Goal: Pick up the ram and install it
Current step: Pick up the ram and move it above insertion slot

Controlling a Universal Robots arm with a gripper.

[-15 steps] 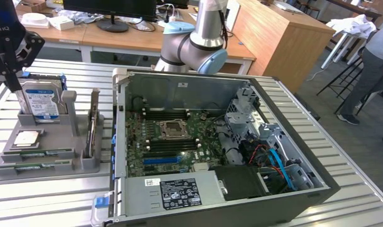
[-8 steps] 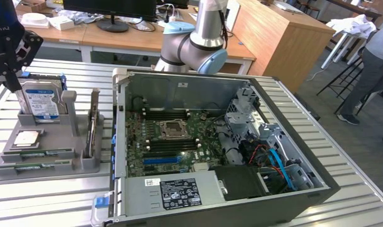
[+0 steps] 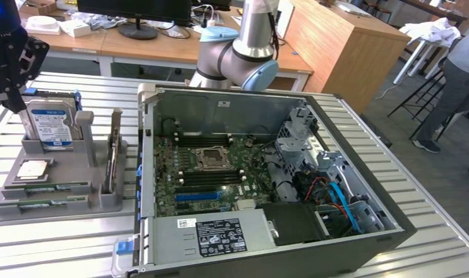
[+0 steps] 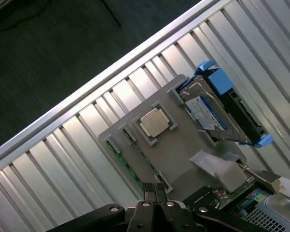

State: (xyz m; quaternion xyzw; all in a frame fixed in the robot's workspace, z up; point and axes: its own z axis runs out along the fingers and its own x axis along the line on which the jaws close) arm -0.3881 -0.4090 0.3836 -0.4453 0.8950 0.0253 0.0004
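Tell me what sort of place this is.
Probably a robotics lab or workshop: a robot arm by an open computer case on a slatted metal table, with office desks and a monitor beyond.

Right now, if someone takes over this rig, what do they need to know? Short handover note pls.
Gripper: shut, nothing in it, hovering by the grey holder, near the hard drive.
Ram: on its long edge in a holder slot, with a second stick beside it; neither is touched.
PC case: open, motherboard exposed.
Done: nothing of the job shows as done.
Left: pickup and install.
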